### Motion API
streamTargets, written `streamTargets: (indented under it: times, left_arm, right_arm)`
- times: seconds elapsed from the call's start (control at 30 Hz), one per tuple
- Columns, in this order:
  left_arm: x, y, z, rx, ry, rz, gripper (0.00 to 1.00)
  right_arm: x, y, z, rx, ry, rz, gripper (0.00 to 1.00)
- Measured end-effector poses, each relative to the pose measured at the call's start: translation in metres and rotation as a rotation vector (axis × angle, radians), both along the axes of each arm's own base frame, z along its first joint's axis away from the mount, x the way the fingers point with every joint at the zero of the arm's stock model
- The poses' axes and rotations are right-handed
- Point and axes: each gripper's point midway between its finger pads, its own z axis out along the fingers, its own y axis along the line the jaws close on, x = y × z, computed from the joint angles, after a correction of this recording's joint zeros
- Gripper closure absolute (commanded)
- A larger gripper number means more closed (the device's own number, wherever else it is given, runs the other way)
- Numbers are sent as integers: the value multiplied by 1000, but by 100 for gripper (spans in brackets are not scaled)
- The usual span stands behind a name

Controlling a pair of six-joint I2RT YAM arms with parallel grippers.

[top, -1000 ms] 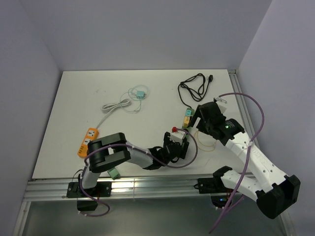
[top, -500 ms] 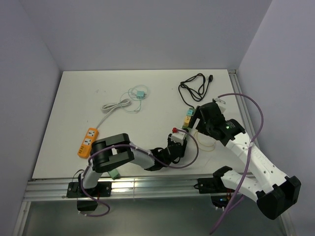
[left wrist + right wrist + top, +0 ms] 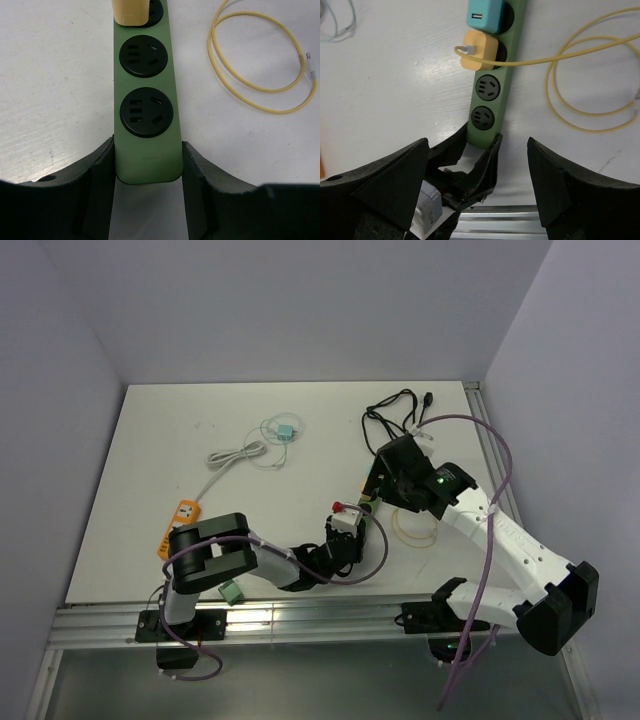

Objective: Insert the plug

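The left arm is lying low over the table (image 3: 180, 430), reaching from its base toward the right, and the left gripper (image 3: 148, 155) is clamping the near end of the green power strip (image 3: 144, 80), with a finger (image 3: 100, 170) pressing against each long side. The right arm is bending up from its base and leaning toward the left, and it is hanging the right gripper (image 3: 477, 145) above the same strip with its fingers spread wide and nothing between them. The yellow plug (image 3: 480, 51) is sitting in a socket of the strip, apart from both grippers: it is two sockets beyond the left gripper's hold and below the right one. Beside it, on the far side, a teal plug (image 3: 486, 15) is filling the next socket. The right wrist view is showing four sockets, two filled and two empty. The yellow cable (image 3: 210, 42) is lying in a loop just right of the strip. One orange power strip (image 3: 178, 528) and one white cable are lying well apart from the green strip, and one black cable is running to its far end.
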Motion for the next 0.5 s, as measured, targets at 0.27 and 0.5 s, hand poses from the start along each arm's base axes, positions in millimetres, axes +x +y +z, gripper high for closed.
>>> streamTargets:
  times: [0.27,0.5]
  left_arm:
    - [0,12,-1,-12,-9,70,100]
    - [1,14,-2,1,-39,109,100]
  right_arm:
    - [1,17,-7,38,51,-29,20]
    - [5,19,-23,8,100,-51,25]
